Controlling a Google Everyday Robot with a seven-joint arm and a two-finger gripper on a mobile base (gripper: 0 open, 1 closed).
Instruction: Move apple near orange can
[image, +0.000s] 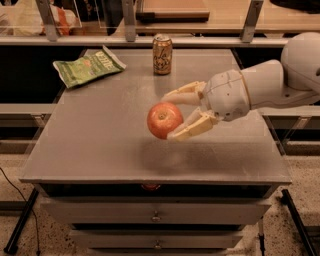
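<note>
A robot lab: grey metal drawer cabinet on speckled floor, arm's jaws gripping an apple above it.

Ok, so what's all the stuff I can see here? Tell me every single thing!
table: one, grey, middle of the view
drawers: at least two, grey, under the table top
apple: one, red-orange, held up over the table's front middle
orange can: one, orange-gold, upright at the table's back edge
chip bag: one, green, lying at the back left of the table
arm: one, white, reaching in from the right
gripper: one, cream, shut on the apple
</note>
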